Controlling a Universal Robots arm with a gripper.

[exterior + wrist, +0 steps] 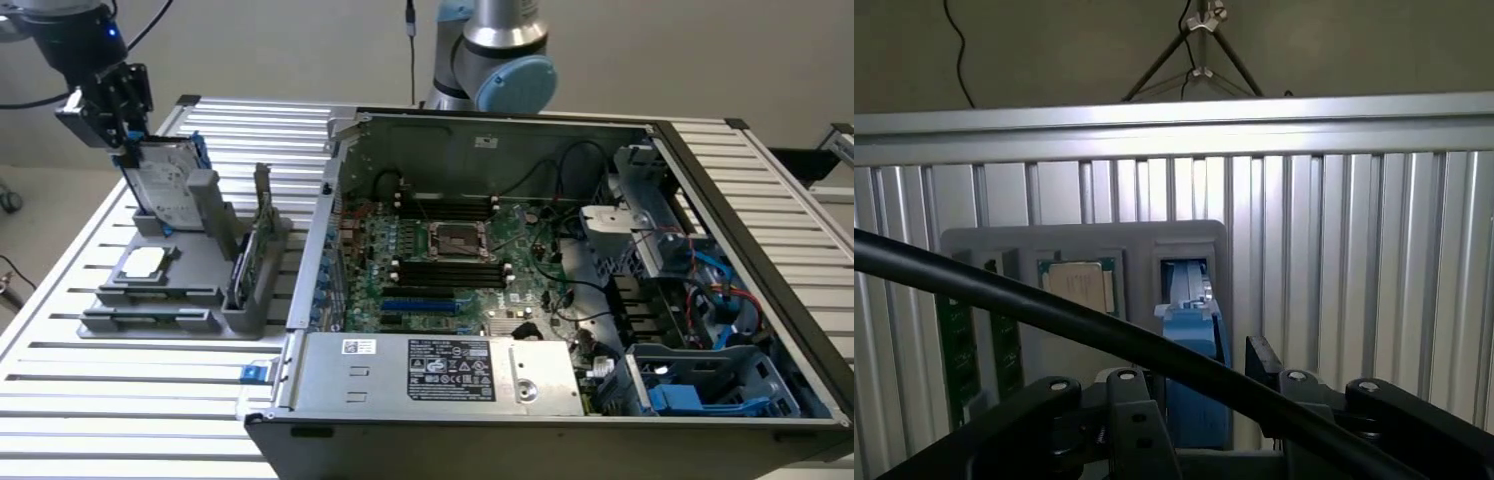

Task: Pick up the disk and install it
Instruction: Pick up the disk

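Over the slatted metal table (107, 400), part-open jaws straddle the white-labelled disk (166, 172), gripping nothing.

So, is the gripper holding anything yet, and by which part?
Nothing is held: the gripper stands open around the top edge of the disk, which sits upright in its grey holder.

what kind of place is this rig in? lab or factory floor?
Most likely a robotics lab bench for PC assembly trials, not a factory line: an open computer case with its motherboard exposed sits on a slatted aluminium table, beside a grey fixture holding loose parts, including the disk standing on edge.
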